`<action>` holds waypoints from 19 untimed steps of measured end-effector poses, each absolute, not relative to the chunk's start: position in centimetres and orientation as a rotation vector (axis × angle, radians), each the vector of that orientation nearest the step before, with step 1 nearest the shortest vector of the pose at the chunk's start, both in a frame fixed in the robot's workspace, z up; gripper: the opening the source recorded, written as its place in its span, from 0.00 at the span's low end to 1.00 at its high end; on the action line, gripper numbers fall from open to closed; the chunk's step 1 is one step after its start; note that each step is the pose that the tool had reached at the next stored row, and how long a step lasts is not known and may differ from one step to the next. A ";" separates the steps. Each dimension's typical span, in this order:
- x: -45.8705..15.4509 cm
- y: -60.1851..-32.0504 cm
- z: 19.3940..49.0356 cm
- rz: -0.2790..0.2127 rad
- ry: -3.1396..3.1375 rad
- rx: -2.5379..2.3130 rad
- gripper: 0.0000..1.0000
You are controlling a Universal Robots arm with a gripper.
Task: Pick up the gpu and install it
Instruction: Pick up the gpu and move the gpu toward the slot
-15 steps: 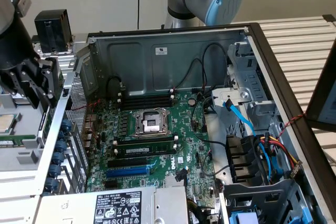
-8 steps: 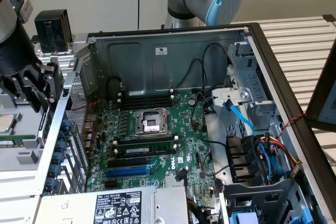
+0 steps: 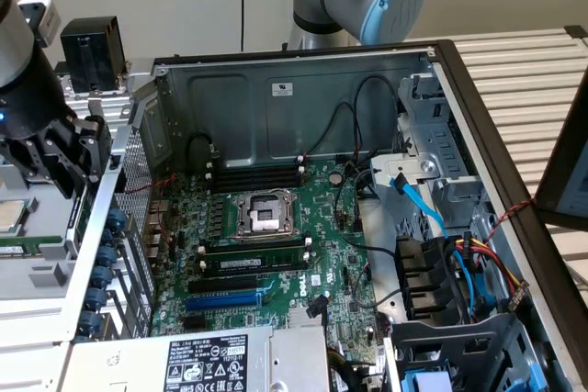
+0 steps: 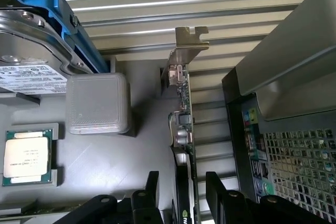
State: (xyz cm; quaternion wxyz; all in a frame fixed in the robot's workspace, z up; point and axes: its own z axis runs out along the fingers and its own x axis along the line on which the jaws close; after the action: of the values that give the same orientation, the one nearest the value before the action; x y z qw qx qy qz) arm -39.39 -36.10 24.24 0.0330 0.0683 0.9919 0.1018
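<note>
The open computer case (image 4: 294, 145) stood close beside the gripper (image 4: 183, 178), its perforated wall facing the fingers. On the gripper's other side, on a grey tray (image 4: 139, 150), sat a grey square block (image 4: 98, 103), a processor chip (image 4: 26, 153) and a hard drive (image 4: 31, 72) in a blue carrier (image 4: 50, 9). The gpu's (image 4: 184, 103) near end was cut off behind the gripper, its lettering hard to read. The jaws were spread wide, with the gpu on edge between them, a gap on each side.

One gpu (image 4: 184, 129), one processor chip (image 4: 27, 157), one hard drive (image 4: 31, 61)
</note>
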 end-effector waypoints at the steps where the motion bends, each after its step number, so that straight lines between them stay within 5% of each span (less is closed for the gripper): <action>1: -39.4 -36.1 24.1 0.315 3.055 0.211 0.48; 9: -39.0 -35.9 23.9 0.245 3.070 0.211 0.48; 19: -38.9 -35.9 23.5 0.257 3.069 0.212 0.48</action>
State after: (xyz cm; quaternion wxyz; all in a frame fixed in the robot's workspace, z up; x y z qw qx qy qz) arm -38.93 -35.89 23.46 0.0272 0.0685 0.9938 0.0834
